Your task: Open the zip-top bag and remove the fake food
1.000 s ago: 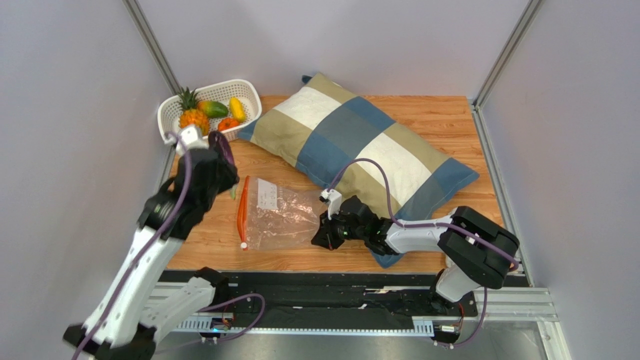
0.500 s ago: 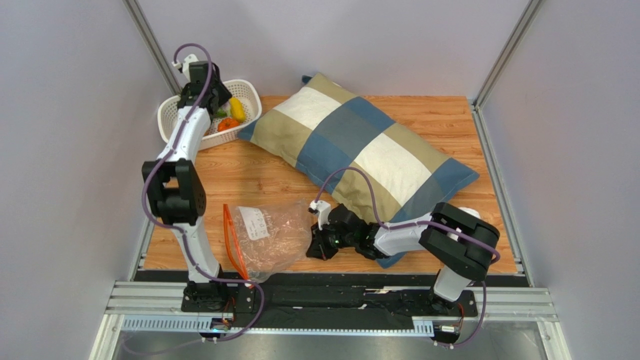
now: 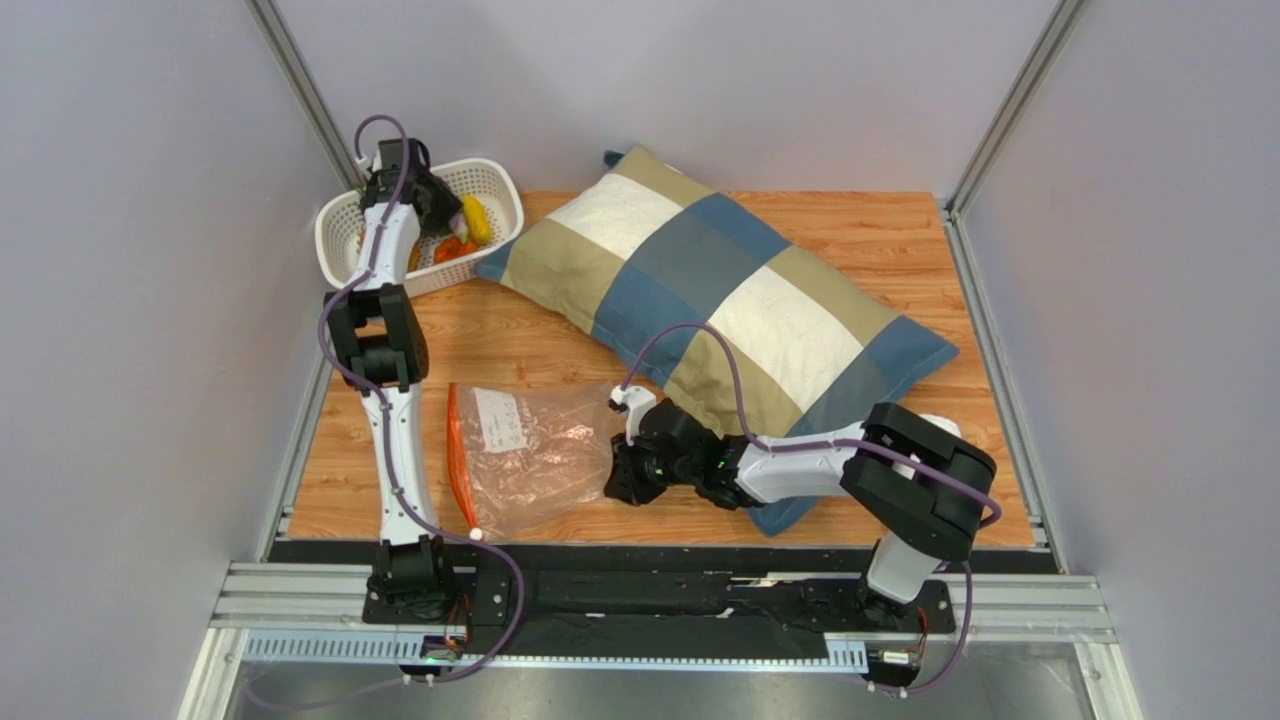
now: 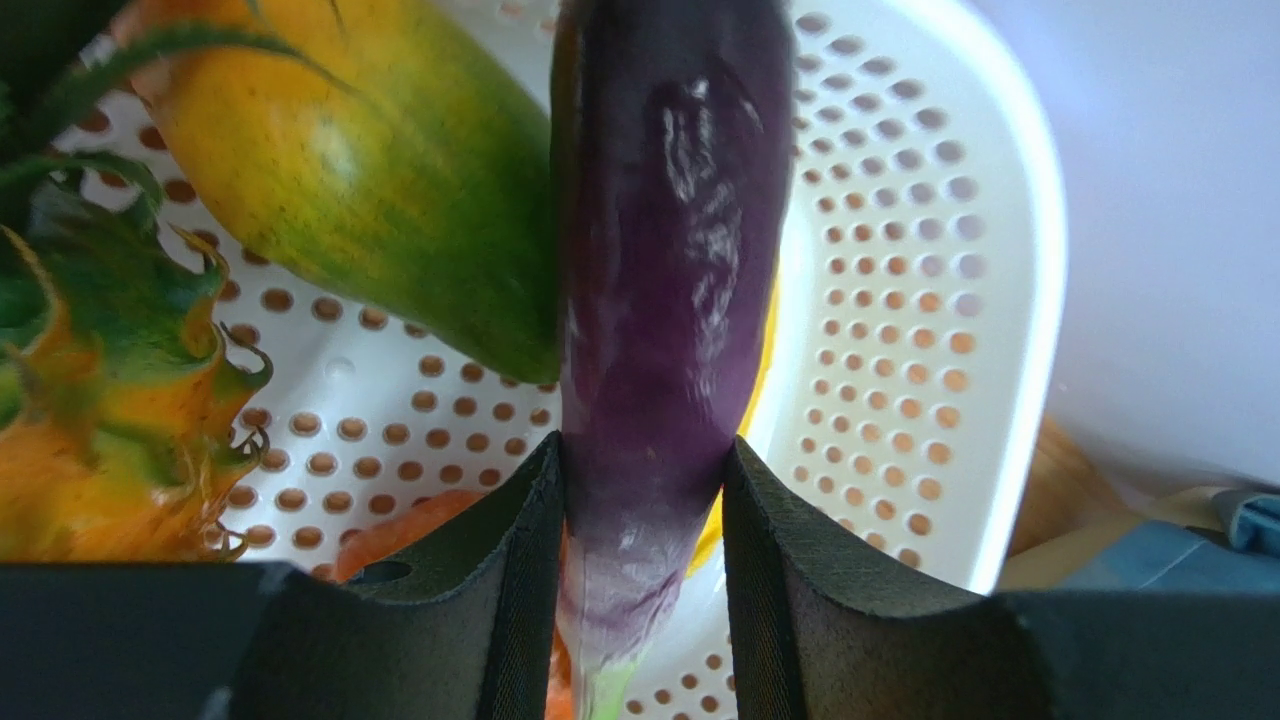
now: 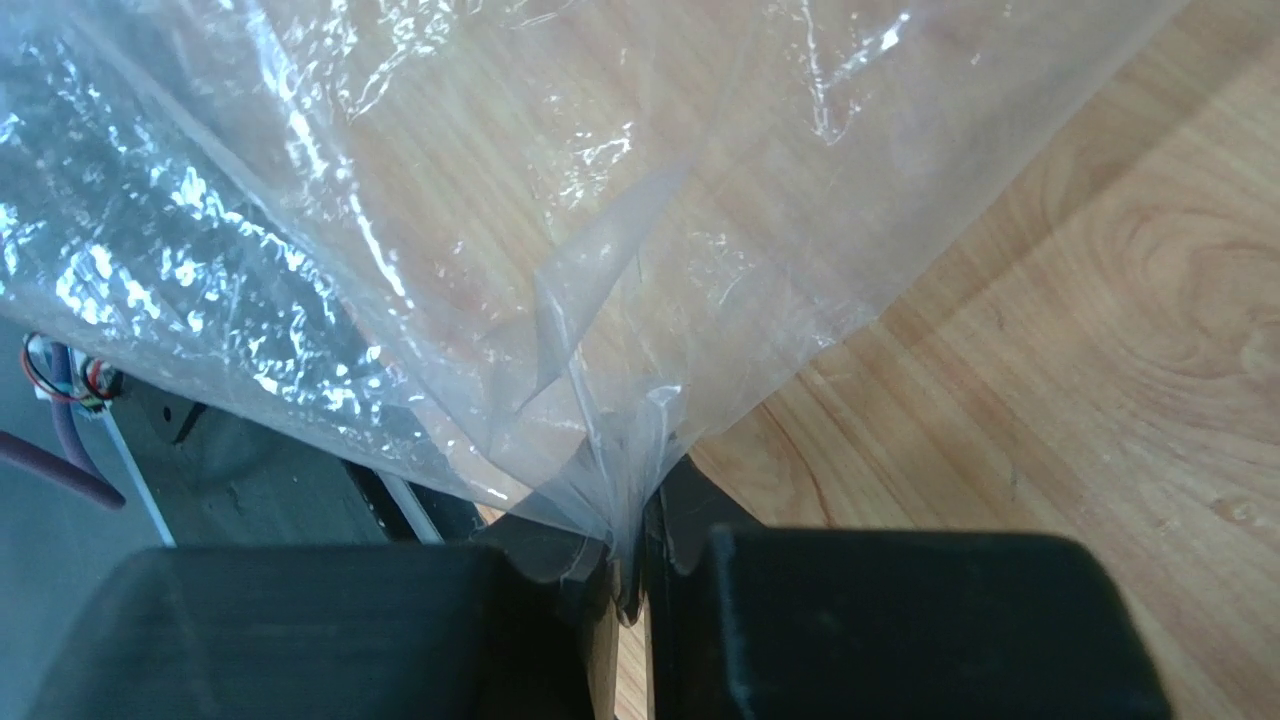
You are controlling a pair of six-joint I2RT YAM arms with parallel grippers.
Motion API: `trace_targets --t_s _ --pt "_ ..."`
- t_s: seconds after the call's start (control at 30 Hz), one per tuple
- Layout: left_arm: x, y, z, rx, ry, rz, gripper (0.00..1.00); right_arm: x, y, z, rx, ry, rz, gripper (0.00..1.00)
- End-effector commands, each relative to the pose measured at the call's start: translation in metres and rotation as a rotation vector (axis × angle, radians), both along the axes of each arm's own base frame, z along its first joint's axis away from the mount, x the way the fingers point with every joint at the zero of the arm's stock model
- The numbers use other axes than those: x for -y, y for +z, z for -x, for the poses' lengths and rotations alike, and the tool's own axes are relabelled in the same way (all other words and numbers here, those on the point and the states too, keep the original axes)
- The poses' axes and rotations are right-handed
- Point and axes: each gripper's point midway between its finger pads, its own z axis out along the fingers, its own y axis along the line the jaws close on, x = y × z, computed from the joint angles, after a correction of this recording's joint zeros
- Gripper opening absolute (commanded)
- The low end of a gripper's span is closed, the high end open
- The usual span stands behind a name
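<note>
The clear zip-top bag (image 3: 526,455) lies on the wooden table with its orange-red zip strip (image 3: 455,477) at its left. My right gripper (image 3: 619,480) is shut on the bag's right corner; the plastic (image 5: 496,270) bunches between its jaws. My left gripper (image 3: 409,192) reaches over the white basket (image 3: 499,192) and is shut on the purple eggplant (image 4: 661,300). Below it in the basket lie the green-orange mango (image 4: 376,180), the orange pineapple (image 4: 105,390), a yellow piece (image 3: 475,219) and an orange-red one (image 3: 449,246).
A large plaid pillow (image 3: 721,293) lies across the middle and right of the table, right behind my right arm. The basket stands in the back left corner against the wall. The metal rail (image 3: 661,600) runs along the near edge.
My left arm has swung from beside the bag to over the basket, carrying the eggplant. My right gripper has shifted the bag a little toward the near edge.
</note>
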Motion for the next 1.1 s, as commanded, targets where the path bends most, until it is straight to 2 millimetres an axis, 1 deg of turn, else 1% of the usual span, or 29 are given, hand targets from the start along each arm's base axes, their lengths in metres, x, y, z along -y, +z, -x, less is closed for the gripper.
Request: trace_targets --t_s 0.0,0.03,0.07,0.1,0.17,0.2,0.27,0.3,0.33,0.37,0.4,0.43,0.47,0.5,0.53,0.57,0.63,0.67,0.7,0.73,0.77,0.8,0.83,0.87,0.9,0.93,0.97,1.0,1.07 --pt "0.001 0.023 0.0 0.029 -0.016 0.036 0.33 -0.011 0.014 -0.019 0.01 -0.065 -0.013 0.1" --pt "0.001 0.025 0.002 0.028 -0.018 0.036 0.39 -0.011 0.013 -0.021 0.004 -0.071 -0.007 0.1" --pt "0.002 0.024 0.005 0.021 -0.033 0.027 0.54 -0.011 0.014 -0.026 0.005 -0.082 -0.004 0.1" --pt "0.002 0.037 0.007 0.04 -0.036 0.016 0.68 -0.012 0.016 -0.029 0.004 -0.089 -0.003 0.11" --pt "-0.001 0.048 0.012 0.037 -0.047 -0.02 0.87 -0.01 0.013 -0.035 -0.008 -0.104 0.017 0.12" --pt "-0.003 0.062 0.017 0.043 -0.043 -0.036 0.88 -0.016 0.019 -0.04 -0.002 -0.104 0.009 0.12" --pt "-0.003 0.065 0.033 -0.003 -0.057 -0.057 0.89 -0.015 0.01 -0.042 -0.015 -0.106 0.05 0.15" --pt "-0.002 0.087 0.044 0.009 -0.054 -0.067 0.89 -0.02 0.014 -0.046 -0.011 -0.11 0.044 0.17" --pt "0.0 0.091 0.056 -0.011 -0.055 -0.063 0.89 -0.022 0.01 -0.048 -0.014 -0.116 0.053 0.19" --pt "0.005 0.074 0.073 -0.066 -0.062 -0.039 0.89 -0.022 0.008 -0.051 -0.018 -0.126 0.064 0.21" --pt "0.009 0.109 0.088 -0.016 -0.067 -0.038 0.89 -0.024 0.001 -0.053 -0.02 -0.132 0.082 0.22" --pt "0.013 0.116 0.101 -0.018 -0.08 -0.038 0.89 -0.033 0.008 -0.059 -0.013 -0.138 0.067 0.23" --pt "0.022 0.132 0.129 -0.011 -0.108 -0.032 0.89 -0.032 0.004 -0.06 -0.026 -0.144 0.093 0.26" --pt "0.028 0.139 0.146 -0.009 -0.126 -0.043 0.89 -0.034 -0.002 -0.063 -0.032 -0.157 0.112 0.28" --pt "0.037 0.146 0.162 -0.004 -0.168 -0.075 0.9 -0.04 0.004 -0.068 -0.023 -0.164 0.103 0.32" --pt "0.048 0.155 0.195 0.006 -0.203 -0.081 0.9 -0.042 0.006 -0.072 -0.019 -0.173 0.102 0.43" --pt "0.071 0.161 0.232 0.028 -0.268 -0.078 0.9 -0.039 0.003 -0.075 -0.022 -0.199 0.136 0.55" --pt "0.088 0.159 0.266 0.048 -0.321 -0.049 0.91 -0.04 0.006 -0.078 -0.018 -0.211 0.138 0.7" --pt "0.102 0.159 0.283 0.071 -0.363 -0.035 0.9 -0.04 0.01 -0.078 -0.02 -0.216 0.139 0.74" --pt "0.123 0.158 0.302 0.079 -0.412 -0.005 0.9 -0.038 0.014 -0.084 -0.005 -0.247 0.149 0.86" --pt "0.139 0.156 0.333 0.104 -0.455 0.007 0.9 -0.034 0.017 -0.083 -0.01 -0.256 0.165 0.88" --pt "0.153 0.16 0.347 0.141 -0.501 0.013 0.9 -0.03 0.031 -0.085 0.011 -0.275 0.156 0.96" --pt "0.178 0.161 0.367 0.157 -0.574 0.01 0.91 -0.024 0.036 -0.084 0.015 -0.291 0.159 1.0" --pt "0.187 0.166 0.391 0.202 -0.613 0.011 0.91 -0.009 0.032 -0.077 0.006 -0.305 0.202 1.0" --pt "0.198 0.169 0.404 0.224 -0.653 0.017 0.93 0.0 0.057 -0.078 0.039 -0.33 0.169 1.0" --pt "0.216 0.171 0.423 0.24 -0.713 0.027 0.94 0.007 0.067 -0.072 0.055 -0.331 0.159 1.0" --pt "0.22 0.176 0.44 0.279 -0.736 0.034 0.95 0.02 0.073 -0.066 0.07 -0.339 0.168 1.0" --pt "0.235 0.179 0.458 0.3 -0.808 0.046 0.97 0.037 0.098 -0.062 0.113 -0.37 0.134 1.0" --pt "0.234 0.186 0.475 0.357 -0.82 0.038 0.98 0.066 0.112 -0.047 0.139 -0.404 0.164 1.0"
